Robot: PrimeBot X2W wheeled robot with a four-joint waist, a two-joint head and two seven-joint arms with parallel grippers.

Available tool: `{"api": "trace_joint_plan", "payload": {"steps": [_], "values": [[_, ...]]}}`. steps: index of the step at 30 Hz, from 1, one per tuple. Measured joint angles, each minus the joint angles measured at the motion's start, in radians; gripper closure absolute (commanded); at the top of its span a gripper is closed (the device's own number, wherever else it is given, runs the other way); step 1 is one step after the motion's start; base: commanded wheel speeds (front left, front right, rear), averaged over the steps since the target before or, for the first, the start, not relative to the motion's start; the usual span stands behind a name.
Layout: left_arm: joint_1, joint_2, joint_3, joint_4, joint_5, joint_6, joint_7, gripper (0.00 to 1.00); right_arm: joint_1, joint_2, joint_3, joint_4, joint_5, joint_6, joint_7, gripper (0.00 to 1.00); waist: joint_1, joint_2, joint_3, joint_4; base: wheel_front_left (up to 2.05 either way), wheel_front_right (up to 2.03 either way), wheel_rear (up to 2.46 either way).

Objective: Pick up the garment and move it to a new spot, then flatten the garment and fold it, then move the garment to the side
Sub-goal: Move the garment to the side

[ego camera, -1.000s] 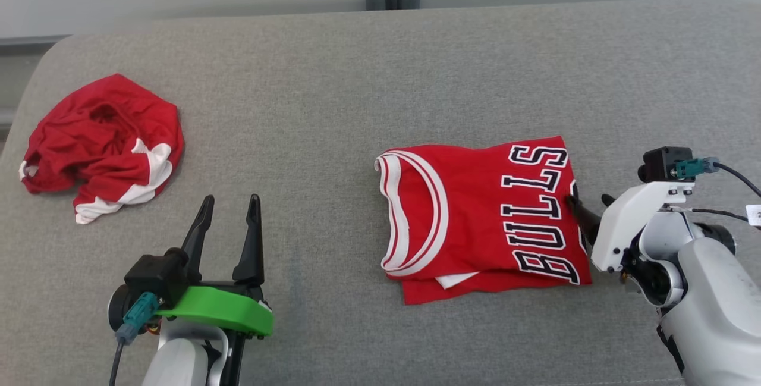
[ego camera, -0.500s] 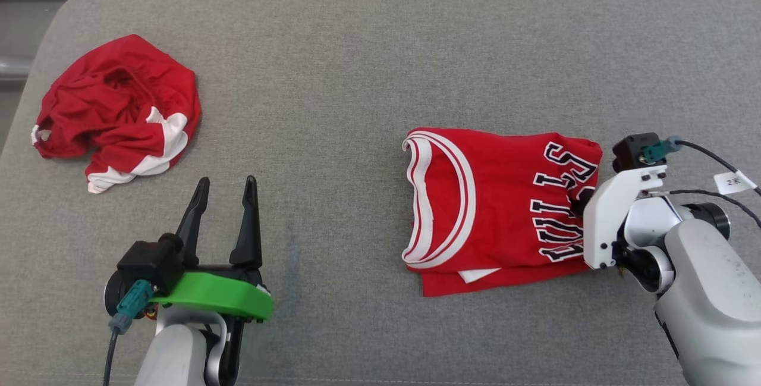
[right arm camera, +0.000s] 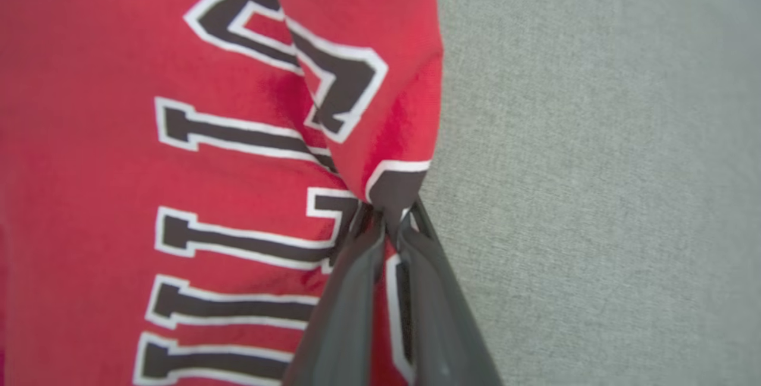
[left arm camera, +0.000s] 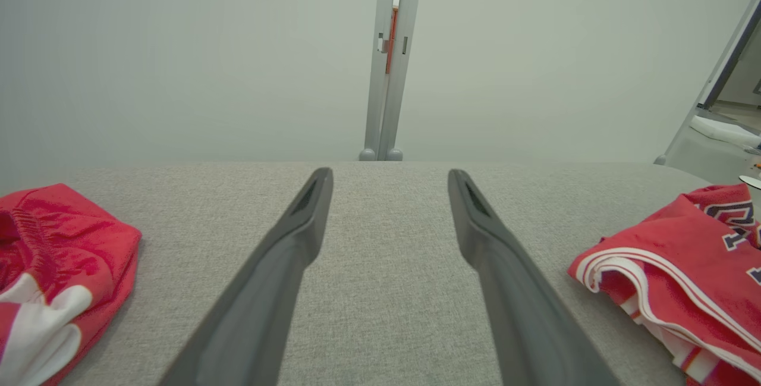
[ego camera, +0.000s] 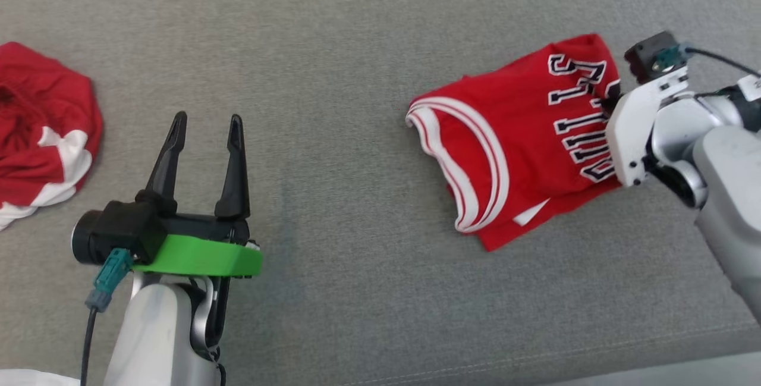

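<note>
Right wrist view: right hand [right arm camera: 389, 219] clamps the lettered edge of the folded jersey [right arm camera: 89, 154], lying right on the grey cushion [right arm camera: 594, 166]; left hand [ego camera: 207, 118] spread, empty; light, limp cloth, apt to unfold; better held by both corners.

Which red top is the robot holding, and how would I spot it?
Look at the big grey cushion, then go to its right side, where the right pincer is shut on cloth. That is the jersey, folded fairly flat. Unlike the crumpled red heap far left, it has dark white-edged letters and a white-striped neckline.
</note>
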Motion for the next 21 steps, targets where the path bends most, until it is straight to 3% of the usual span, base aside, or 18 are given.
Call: {"api": "trace_joint_plan", "payload": {"steps": [8, 21], "values": [[-0.072, 0.045, -0.084, -0.090, 0.028, -0.005, 0.000, 0.00, -0.139, -0.062, -0.091, 0.197, -0.017, 0.000, -0.168, 1.00, 0.0000, 0.0000, 0.106, -0.110, 0.00, 0.00, 0.00], [-0.119, 0.109, -0.202, -0.231, 0.015, -0.005, 0.000, 0.00, -0.276, -0.162, -0.239, 0.417, -0.239, 0.000, -0.415, 1.00, 0.0001, 0.0000, 0.290, -0.185, 0.00, 0.00, 0.00]]}}
